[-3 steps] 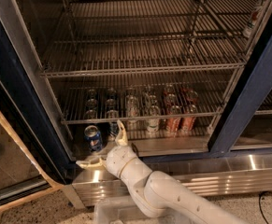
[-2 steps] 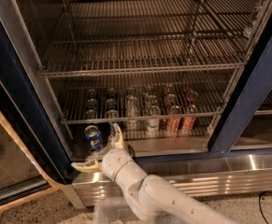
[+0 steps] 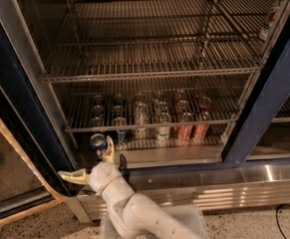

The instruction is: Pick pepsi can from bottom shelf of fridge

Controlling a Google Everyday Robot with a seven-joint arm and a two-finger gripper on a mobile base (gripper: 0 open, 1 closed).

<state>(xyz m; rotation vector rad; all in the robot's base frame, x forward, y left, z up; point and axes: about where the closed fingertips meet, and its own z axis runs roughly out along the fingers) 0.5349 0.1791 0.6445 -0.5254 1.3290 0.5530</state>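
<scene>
The pepsi can [image 3: 98,144], blue with a silver top, stands at the front left of the bottom shelf [image 3: 179,156] of the fridge [image 3: 256,113]. My gripper [image 3: 90,161] is just below and in front of the can, open, its cream fingers spread wide. One finger [image 3: 109,148] rises close beside the can's right side; the other [image 3: 71,176] points left, well below the can. Nothing is held. My white arm [image 3: 134,215] comes up from the bottom edge of the view.
Rows of cans stand on the bottom shelf: white-and-green cans [image 3: 163,131] in the middle, red cans [image 3: 185,132] to the right. Higher wire racks [image 3: 154,59] are bare. The glass door [image 3: 5,178] stands open at left. A ribbed steel base panel [image 3: 224,189] runs below.
The gripper has shifted left and slightly down, so its upper finger now sits right beside the pepsi can. The can has not moved.
</scene>
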